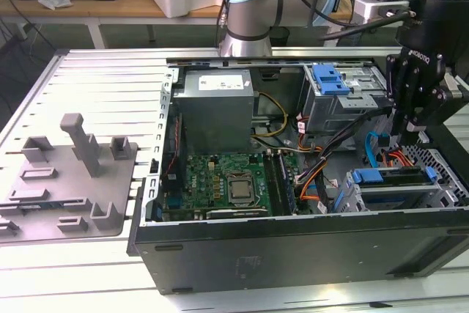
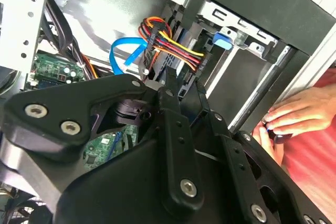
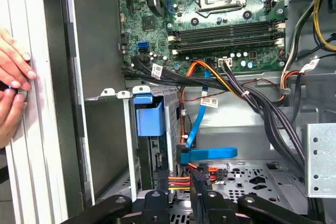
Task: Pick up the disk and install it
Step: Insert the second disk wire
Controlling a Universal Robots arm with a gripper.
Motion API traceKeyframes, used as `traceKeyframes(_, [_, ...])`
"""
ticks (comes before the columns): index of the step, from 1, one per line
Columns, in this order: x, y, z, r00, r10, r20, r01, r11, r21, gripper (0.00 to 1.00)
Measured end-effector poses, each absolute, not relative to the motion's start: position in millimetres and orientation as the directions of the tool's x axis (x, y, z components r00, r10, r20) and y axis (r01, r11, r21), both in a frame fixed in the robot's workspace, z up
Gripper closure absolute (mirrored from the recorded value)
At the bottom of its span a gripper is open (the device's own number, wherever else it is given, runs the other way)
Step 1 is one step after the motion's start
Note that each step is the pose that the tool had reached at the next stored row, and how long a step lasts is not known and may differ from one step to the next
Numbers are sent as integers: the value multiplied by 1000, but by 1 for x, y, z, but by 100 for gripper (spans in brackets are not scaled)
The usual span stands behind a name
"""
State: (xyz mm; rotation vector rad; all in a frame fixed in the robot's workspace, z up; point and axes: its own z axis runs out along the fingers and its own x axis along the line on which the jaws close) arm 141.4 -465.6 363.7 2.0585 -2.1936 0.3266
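Gripper (image 1: 412,131), black and hanging at the right of the exterior view, is reaching down into the open computer case (image 1: 293,251); whether its fingers are closed on anything cannot be told. Just below it, at lower right, the disk (image 1: 392,176) is sitting on edge in the drive cage, its blue carrier showing. In the first wrist view, a person's hand (image 3: 13,85) is resting on the worktop (image 3: 21,145) at the left edge, outside the case wall.
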Motion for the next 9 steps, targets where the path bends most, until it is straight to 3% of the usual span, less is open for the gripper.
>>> traceKeyframes(9, [133, -458, 364, -68, -971, 230, -996, 51, -79, 69])
